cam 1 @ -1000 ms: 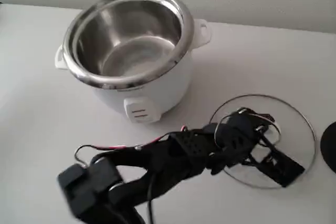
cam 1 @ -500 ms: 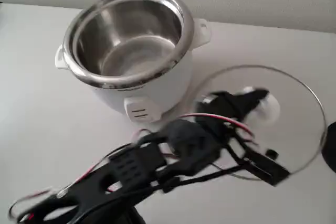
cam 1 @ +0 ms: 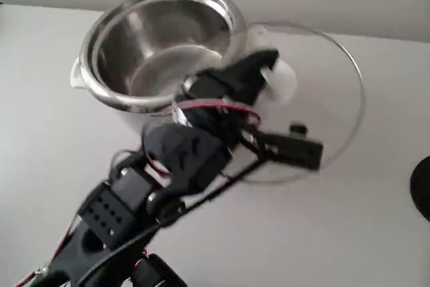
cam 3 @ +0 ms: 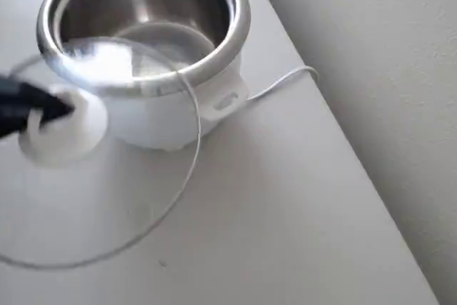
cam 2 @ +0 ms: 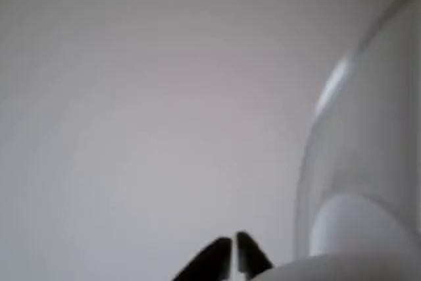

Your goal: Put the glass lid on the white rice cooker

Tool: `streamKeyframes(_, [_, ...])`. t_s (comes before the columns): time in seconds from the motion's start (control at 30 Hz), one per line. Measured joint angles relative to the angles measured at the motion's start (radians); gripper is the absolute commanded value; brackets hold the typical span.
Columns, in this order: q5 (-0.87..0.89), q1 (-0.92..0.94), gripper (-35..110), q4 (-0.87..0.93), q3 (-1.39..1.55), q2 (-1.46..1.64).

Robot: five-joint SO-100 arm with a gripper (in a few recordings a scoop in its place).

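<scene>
In the fixed view the gripper (cam 1: 272, 72) is clamped on the white knob (cam 1: 282, 80) of the lid (cam 1: 329, 109), held in the air. The lid is tilted, its knob face toward the arm, its disc spreading toward 3 o'clock of the fingers. The cooker (cam 1: 161, 45) stands open at the lid's 9 o'clock, its rim overlapped by the lid's edge in the overhead view (cam 3: 189, 98).

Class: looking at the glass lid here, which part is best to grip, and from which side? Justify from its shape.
Grip the white knob at the centre of the glass lid, from its top face. The knob stands proud; the glass is thin, smooth and wide. The gripper is shut on it there.
</scene>
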Motion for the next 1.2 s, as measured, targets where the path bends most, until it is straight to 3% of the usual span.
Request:
streamKeyframes(0.27, [-0.034, -0.012, 0, 0.072, -0.221, -0.106])
streamKeyframes(0.63, [-0.051, -0.397, 0, 0.327, -0.430, -0.144])
streamKeyframes(0.83, [-0.051, -0.581, 0, 0.331, -0.448, -0.249])
streamKeyframes(1.2, [-0.038, -0.652, 0, 0.331, -0.623, -0.522])
